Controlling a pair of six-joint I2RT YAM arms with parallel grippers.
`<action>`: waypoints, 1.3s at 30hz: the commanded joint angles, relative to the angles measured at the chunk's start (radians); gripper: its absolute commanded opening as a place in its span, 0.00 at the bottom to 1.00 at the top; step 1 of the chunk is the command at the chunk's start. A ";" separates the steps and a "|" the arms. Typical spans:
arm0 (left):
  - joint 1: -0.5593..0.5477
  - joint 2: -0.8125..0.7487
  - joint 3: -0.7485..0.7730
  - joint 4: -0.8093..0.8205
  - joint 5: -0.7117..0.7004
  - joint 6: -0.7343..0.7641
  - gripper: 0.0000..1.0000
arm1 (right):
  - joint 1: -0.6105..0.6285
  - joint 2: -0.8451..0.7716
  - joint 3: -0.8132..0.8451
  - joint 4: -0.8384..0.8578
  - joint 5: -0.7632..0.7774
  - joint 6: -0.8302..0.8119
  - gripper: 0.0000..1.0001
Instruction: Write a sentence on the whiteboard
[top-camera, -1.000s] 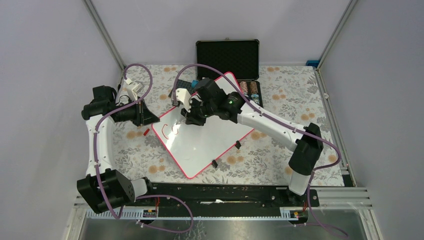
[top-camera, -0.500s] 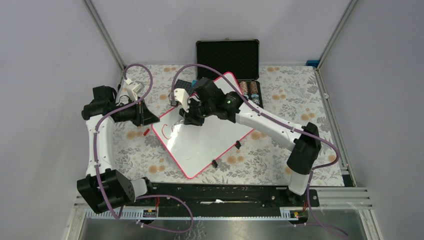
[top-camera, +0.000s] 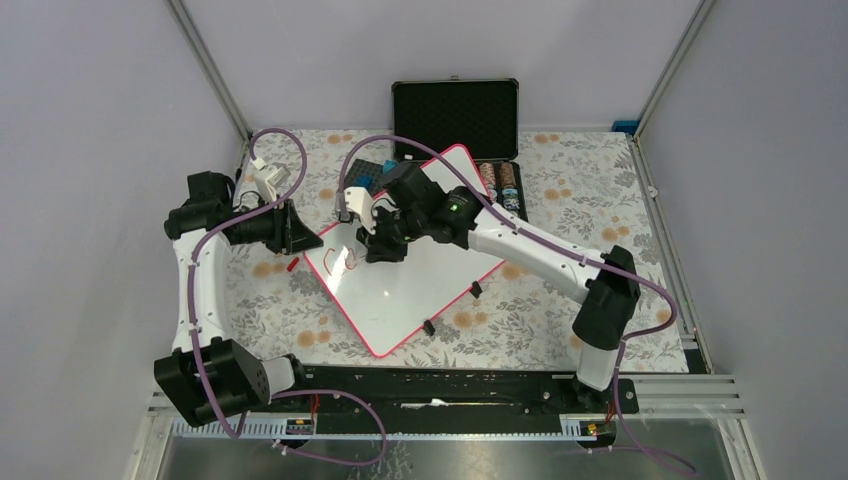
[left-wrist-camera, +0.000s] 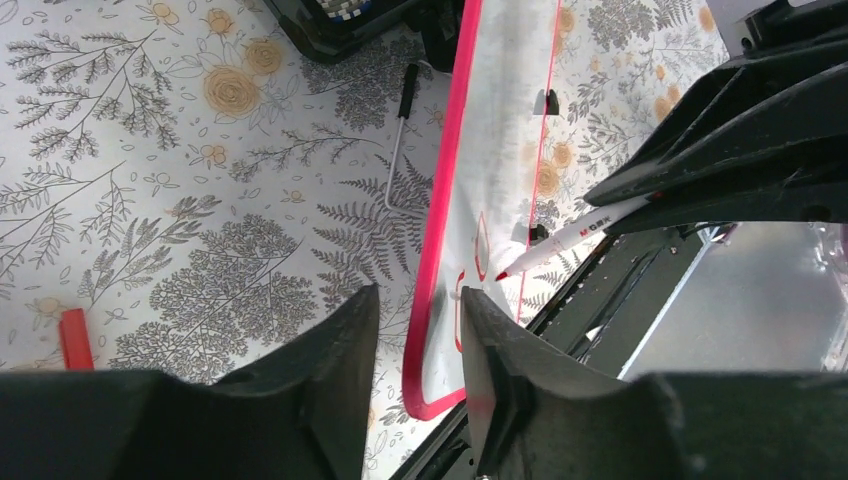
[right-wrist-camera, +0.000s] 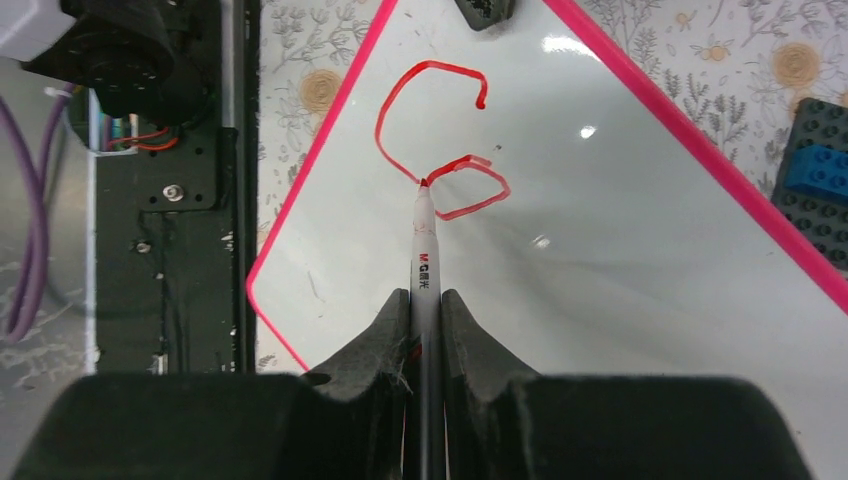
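**Top view.** The whiteboard (top-camera: 400, 290) is tilted and skewed above the floral tabletop (top-camera: 560, 200). Its left corner is just beside your left hand (top-camera: 296, 233). Your right hand (top-camera: 385, 245) hangs over that same end, above the sentence (top-camera: 340, 262), which is so far only a couple of red marks.

**Left wrist view.** Your left hand stands narrowly parted. The corner of the board's pink frame shows in the gap, and contact cannot be confirmed. The marker (left-wrist-camera: 575, 235) slants tip-down onto the board. A small red piece (left-wrist-camera: 75, 340) lies apart on the tabletop.

**Right wrist view.** Your right hand is clamped on the marker's barrel. The tip rests on the glossy face where a red "C" meets a rough "o".

**Judgement.** The board looks light, stiff and slick, so it is likely to slide under pen pressure. Steady it by the frame at a corner, not by the writing face, where fresh ink would probably smear.
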 joint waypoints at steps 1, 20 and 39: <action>-0.001 -0.032 0.005 -0.002 0.013 -0.001 0.42 | -0.048 -0.102 0.033 -0.032 -0.120 0.030 0.00; 0.003 -0.031 -0.007 -0.010 -0.011 -0.001 0.34 | -0.210 -0.175 -0.089 -0.053 -0.283 0.014 0.00; 0.003 -0.018 -0.013 -0.011 0.000 0.010 0.05 | -0.275 -0.112 0.030 -0.104 -0.457 0.018 0.00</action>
